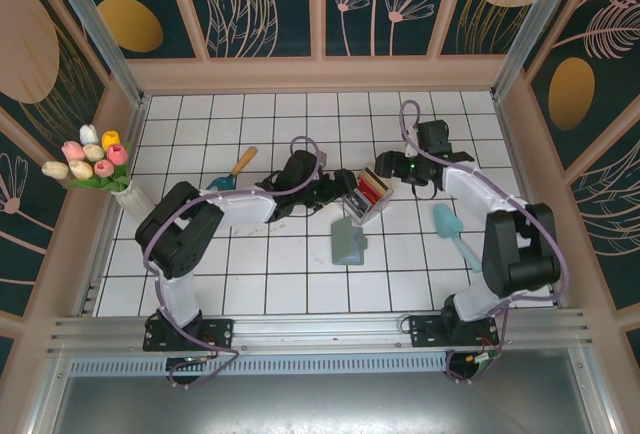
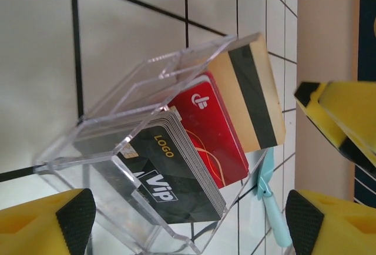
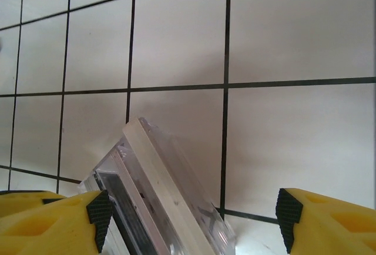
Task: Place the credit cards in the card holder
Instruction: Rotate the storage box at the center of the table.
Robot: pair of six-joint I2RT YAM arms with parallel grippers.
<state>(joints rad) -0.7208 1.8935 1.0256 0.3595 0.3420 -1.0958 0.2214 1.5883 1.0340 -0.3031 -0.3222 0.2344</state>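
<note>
The credit cards stand in a tilted clear plastic tray [image 1: 366,198]. In the left wrist view they are a stack of black cards [image 2: 170,173], a red card [image 2: 211,131] and a tan card [image 2: 249,90] with a black stripe. My left gripper [image 2: 188,222] is open, its pads either side of the tray's near end. In the top view it [image 1: 338,192] sits just left of the tray. My right gripper [image 3: 194,217] is open over the tray's clear edge [image 3: 170,190], just right of the tray [image 1: 393,178]. The sage-green card holder [image 1: 348,243] lies flat below the tray.
A light-blue spatula [image 1: 456,233] lies right of the holder. A teal trowel [image 1: 230,176] with a wooden handle lies to the left. A vase of tulips [image 1: 92,162] stands at the left wall. Wooden walls enclose the tiled table [image 1: 260,274].
</note>
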